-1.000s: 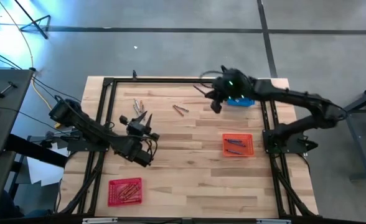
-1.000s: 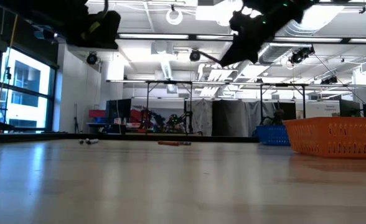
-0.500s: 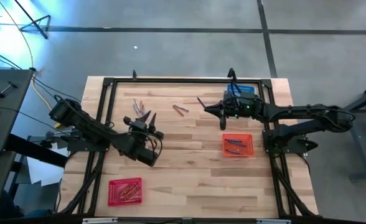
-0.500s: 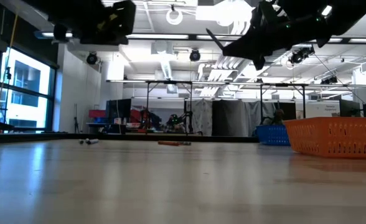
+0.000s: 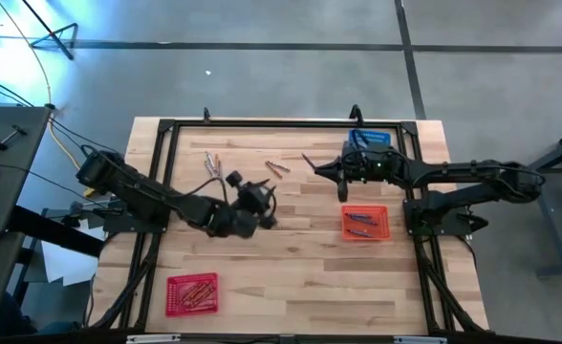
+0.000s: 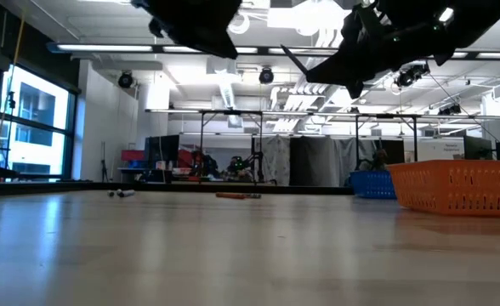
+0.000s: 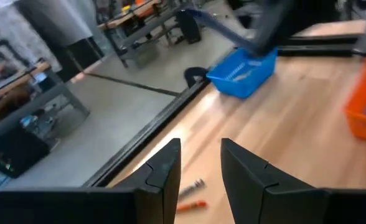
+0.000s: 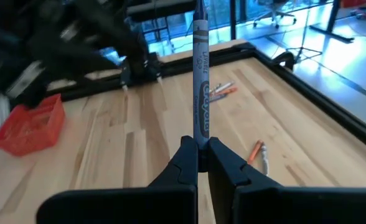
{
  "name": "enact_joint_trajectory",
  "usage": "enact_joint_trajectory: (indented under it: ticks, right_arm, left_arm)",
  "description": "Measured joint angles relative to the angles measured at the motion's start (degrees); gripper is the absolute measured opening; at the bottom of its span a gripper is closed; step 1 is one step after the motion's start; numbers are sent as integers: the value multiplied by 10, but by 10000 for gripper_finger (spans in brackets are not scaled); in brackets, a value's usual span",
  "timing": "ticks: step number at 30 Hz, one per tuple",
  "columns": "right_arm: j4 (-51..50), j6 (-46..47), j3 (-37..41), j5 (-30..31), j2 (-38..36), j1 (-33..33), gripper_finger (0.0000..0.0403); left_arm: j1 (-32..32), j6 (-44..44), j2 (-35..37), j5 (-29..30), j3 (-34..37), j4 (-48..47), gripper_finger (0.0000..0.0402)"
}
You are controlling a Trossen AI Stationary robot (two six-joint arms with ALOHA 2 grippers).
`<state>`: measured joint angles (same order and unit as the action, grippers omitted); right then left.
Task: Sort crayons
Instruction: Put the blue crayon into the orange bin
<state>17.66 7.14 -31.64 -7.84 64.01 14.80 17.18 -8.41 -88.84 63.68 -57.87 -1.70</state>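
My right gripper (image 5: 331,172) hovers over the far middle of the table, left of the blue basket (image 5: 372,143), shut on a grey-blue crayon (image 8: 200,81). My left gripper (image 5: 265,194) is open and empty above the table's middle. In its wrist view (image 7: 199,168) a grey crayon (image 7: 194,185) and an orange crayon (image 7: 192,205) lie flat on the wood just ahead. That pair (image 5: 276,168) and a second small group of crayons (image 5: 212,164) lie loose on the table's far part. My right gripper pinches the grey-blue crayon by one end (image 8: 200,144) between its two fingers. The rest of the crayon sticks out past the fingertips, in line with them, toward the table's far left (image 5: 309,158). The crayon is lifted clear of the table.
An orange basket (image 5: 364,222) holding a few crayons stands near the right edge, below my right arm. A red basket (image 5: 192,292) with several orange crayons stands at the near left. A black frame (image 5: 262,122) runs round the table's edges.
My left gripper has gone toward the table's right, up to the crayon pair in the far middle, and stays open. My right arm has swung off the blue basket toward the near side and turned its gripper toward the table's left, the grey-blue crayon still in it; it then held still.
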Motion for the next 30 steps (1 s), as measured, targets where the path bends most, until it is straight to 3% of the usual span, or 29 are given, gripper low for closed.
enact_joint_trajectory:
  ticks: [5, 10, 13, 19, 30]
  right_arm:
    - [-9, -22, 0, -3, 0, -22, 0]
    - [-13, -31, 0, -3, 0, -33, 0]
    - [-12, -28, 0, -3, 0, -34, 0]
    - [20, -27, 0, -3, 0, -33, 0]
    - [45, 5, 0, 34, 2, -48, 0]
  left_arm:
    - [-58, 15, 0, -46, 26, 103, 99]
    - [-99, 149, 0, -270, 121, 426, 99]
    - [-117, 161, 0, -314, 163, 528, 99]
    - [-139, 147, -1, -433, 180, 559, 99]
    - [-167, 136, -4, -437, 169, 559, 99]
